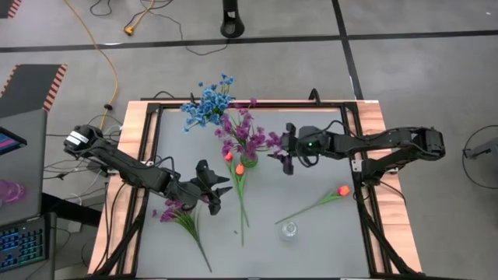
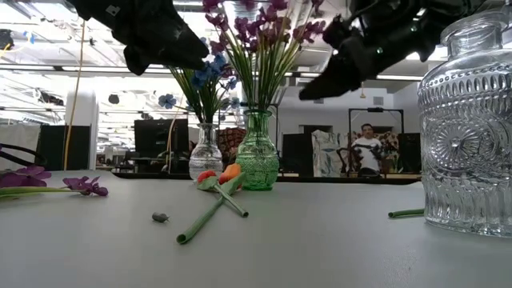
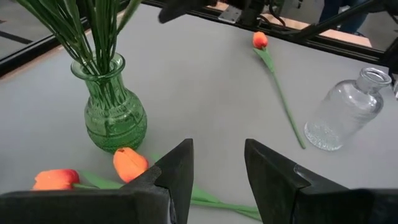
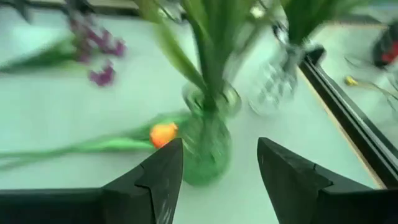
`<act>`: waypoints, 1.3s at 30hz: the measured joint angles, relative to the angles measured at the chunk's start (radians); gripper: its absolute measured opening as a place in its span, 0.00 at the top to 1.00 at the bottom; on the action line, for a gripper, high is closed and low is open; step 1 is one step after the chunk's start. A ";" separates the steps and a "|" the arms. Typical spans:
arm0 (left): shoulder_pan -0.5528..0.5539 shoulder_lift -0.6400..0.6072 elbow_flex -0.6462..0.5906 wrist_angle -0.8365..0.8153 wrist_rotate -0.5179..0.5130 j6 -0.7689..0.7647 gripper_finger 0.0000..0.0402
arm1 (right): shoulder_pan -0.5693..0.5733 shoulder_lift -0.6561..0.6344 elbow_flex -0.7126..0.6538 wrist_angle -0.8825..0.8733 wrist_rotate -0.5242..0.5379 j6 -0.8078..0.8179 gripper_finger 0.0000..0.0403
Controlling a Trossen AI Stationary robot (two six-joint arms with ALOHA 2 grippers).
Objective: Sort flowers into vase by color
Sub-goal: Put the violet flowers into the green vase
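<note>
hovering with wide, empty fingers: left gripper (image 1: 220,189) at 7 o'clock of the green vase (image 3: 114,112), right gripper (image 1: 285,158) at 3. risking toppling it while moving near the two tulips (image 1: 240,166) lying alongside.

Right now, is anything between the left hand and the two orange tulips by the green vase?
Nothing visible. The left hand is open and empty, with the two orange tulips on the table just ahead of its fingers, beside the green vase.
</note>
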 joint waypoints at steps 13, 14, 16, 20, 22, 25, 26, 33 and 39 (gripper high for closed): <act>0.000 -0.112 0.012 -0.339 0.472 -0.611 0.68 | 0.001 0.000 0.000 -0.251 0.073 0.001 0.43; 0.000 -0.113 0.012 -0.367 0.524 -0.691 0.68 | 0.002 0.000 0.000 -0.254 0.073 0.001 0.43; -0.001 -0.113 0.012 -0.404 0.638 -0.850 0.68 | 0.002 0.000 0.000 -0.259 0.073 0.001 0.43; -0.021 -0.113 0.012 -0.429 0.799 -1.125 0.68 | 0.002 -0.001 0.000 -0.260 0.073 0.001 0.43; -0.039 -0.113 0.012 -0.429 0.808 -1.249 0.68 | 0.002 -0.001 0.000 -0.260 0.073 0.001 0.43; -0.068 -0.113 0.012 -0.433 0.807 -1.407 0.68 | 0.002 -0.001 0.000 -0.260 0.073 0.001 0.43; -0.079 -0.113 0.012 -0.438 0.805 -1.453 0.68 | 0.002 -0.001 0.000 -0.260 0.073 0.001 0.43; -0.171 -0.112 0.012 -0.530 0.806 -1.673 0.68 | 0.002 -0.001 0.000 -0.261 0.073 0.002 0.44; -0.249 -0.111 0.011 -0.543 0.700 -1.778 0.68 | 0.002 0.000 0.000 -0.261 0.073 0.002 0.44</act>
